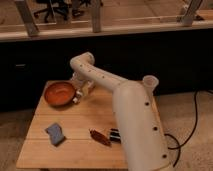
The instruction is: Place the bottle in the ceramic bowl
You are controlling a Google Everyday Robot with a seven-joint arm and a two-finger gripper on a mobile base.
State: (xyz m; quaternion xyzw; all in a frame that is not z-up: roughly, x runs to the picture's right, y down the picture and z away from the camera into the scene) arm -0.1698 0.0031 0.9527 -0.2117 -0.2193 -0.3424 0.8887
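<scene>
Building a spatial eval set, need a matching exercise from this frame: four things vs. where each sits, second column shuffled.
Things
1. ceramic bowl
2. gripper
3. blue-grey pad
4. translucent white cup

Places (left and right as seen in the camera view)
A. near-left part of the table
B. far right of the table
C. far left of the table
D. just beside the bowl's right rim

Pairs: 1-C, 2-D, 3-A, 4-B
</scene>
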